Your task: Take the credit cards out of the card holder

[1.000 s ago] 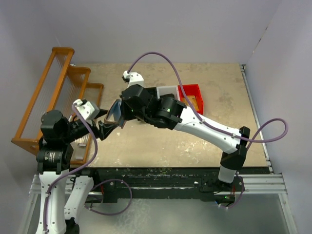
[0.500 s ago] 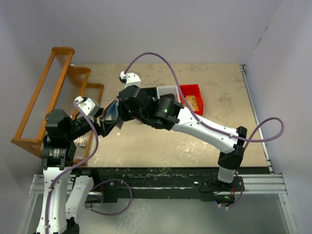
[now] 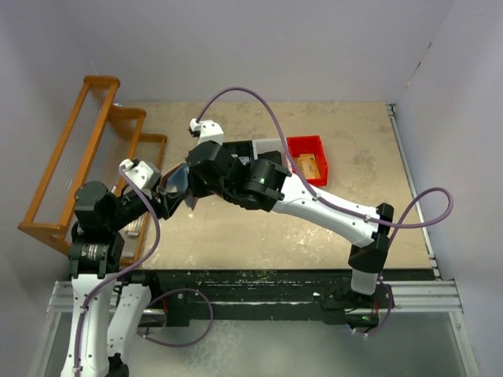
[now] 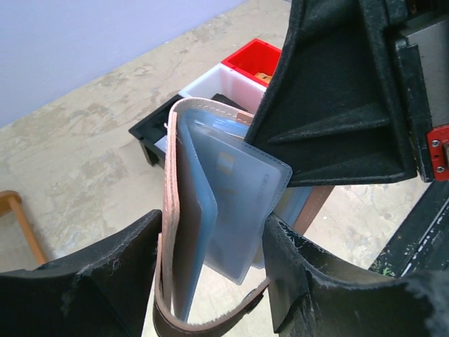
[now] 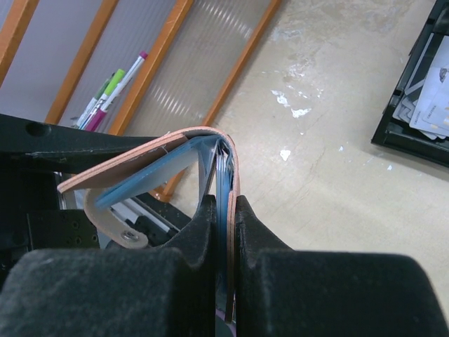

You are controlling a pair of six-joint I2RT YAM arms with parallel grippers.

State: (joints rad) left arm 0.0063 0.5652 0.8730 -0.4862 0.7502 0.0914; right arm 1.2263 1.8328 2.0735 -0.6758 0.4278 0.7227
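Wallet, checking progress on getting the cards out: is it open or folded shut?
Open. The wallet is partly open, its blue sleeves fanned apart.

The card holder (image 4: 172,210) is salmon-pink leather outside with light-blue lining. It is held up in the air on edge, its two halves spread into a narrow V. Clear sleeves (image 4: 203,225) fan out from the fold, and a pale card (image 4: 231,175) shows through one, tucked fully inside.
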